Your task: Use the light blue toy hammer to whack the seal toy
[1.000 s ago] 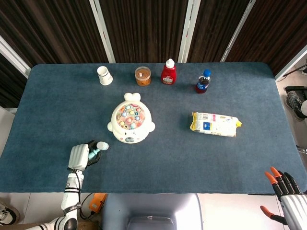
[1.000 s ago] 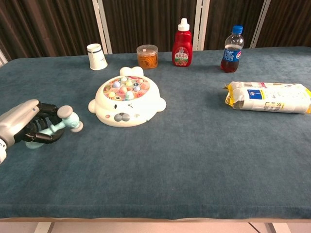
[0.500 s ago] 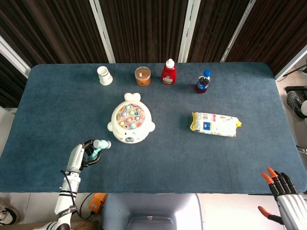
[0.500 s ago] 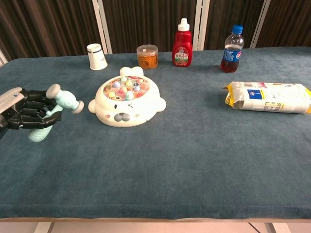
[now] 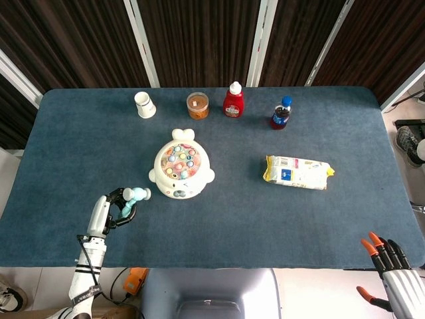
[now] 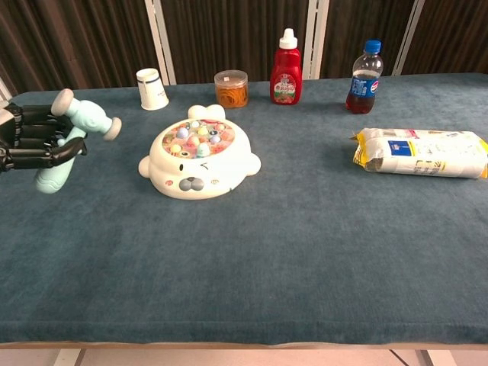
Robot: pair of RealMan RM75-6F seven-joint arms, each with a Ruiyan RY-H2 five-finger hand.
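Left hand (image 6: pixel 30 145) fingers wrapped tight round the hammer (image 6: pixel 72 137) handle, hammer lifted off the table (image 6: pixel 305 252), head up and pointing right toward the seal (image 6: pixel 200 158). Seal sits mid-table, just right of the hammer head, a gap between. Handle slants down-left. Right hand (image 5: pixel 398 272) hangs off the near right edge, fingers apart, holding nothing, well apart from seal. Left hand does the whack.

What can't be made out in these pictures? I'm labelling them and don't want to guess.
- Left hand: chest view, cut off by the left edge; black fingers cover the hammer handle's middle.
- Right hand: head view only, cut by the corner.
- Snack bag print: too small in both views.
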